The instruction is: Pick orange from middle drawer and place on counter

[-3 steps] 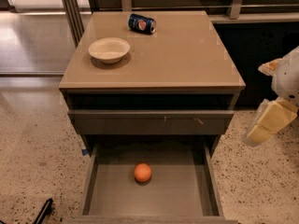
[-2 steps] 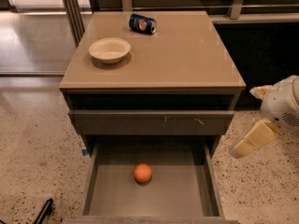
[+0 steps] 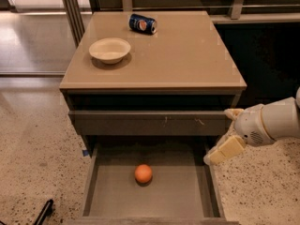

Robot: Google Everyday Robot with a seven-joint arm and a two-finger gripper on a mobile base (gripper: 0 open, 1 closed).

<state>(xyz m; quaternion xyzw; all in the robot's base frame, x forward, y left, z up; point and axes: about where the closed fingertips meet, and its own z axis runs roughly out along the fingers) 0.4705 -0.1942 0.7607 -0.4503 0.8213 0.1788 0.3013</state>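
Speckled terrazzo floor (image 3: 28, 163) surrounds a grey-brown drawer cabinet whose glossy tan surface (image 3: 187, 55) carries two items: a cream bowl (image 3: 109, 49), upright near the left edge, and a dark blue drink can (image 3: 142, 24) lying on its side at the rear centre. The can bears a red-and-white round mark, and no lettering on it can be read. Below the top, a closed drawer front (image 3: 140, 123) shows small pale scuffs. The middle drawer (image 3: 178, 191) beneath it is pulled out, and the orange (image 3: 143, 173) rests on its flat bottom, slightly left of centre and apart from every wall. The white arm (image 3: 276, 121) enters from the right edge. Its end effector (image 3: 218, 136) hangs at the cabinet's right front corner, above the drawer's right wall and well apart from the orange, its two cream fingers (image 3: 225, 150) spread and empty. A scrap of blue tape (image 3: 86, 152) shows at the drawer's left rear corner.
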